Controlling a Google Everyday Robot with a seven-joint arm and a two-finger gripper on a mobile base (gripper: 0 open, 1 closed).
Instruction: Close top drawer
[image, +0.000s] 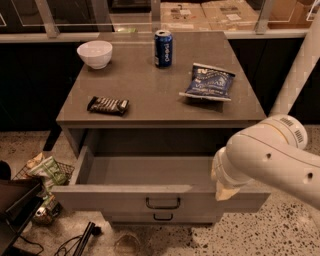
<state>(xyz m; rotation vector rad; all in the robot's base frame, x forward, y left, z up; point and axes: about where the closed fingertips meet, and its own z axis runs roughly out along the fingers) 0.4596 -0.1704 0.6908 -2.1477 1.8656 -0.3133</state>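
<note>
The top drawer of the grey cabinet stands pulled out and shows its bare inside. Its flat grey front carries a small dark bar handle at the centre. My white arm reaches in from the right and lies over the drawer's right front corner. The gripper is at that corner, and I can see its fingertips against the drawer front.
On the cabinet top are a white bowl, a blue soda can, a blue chip bag and a dark snack bar. A lower drawer handle shows beneath. A wire basket of snack bags and cables sit on the floor at left.
</note>
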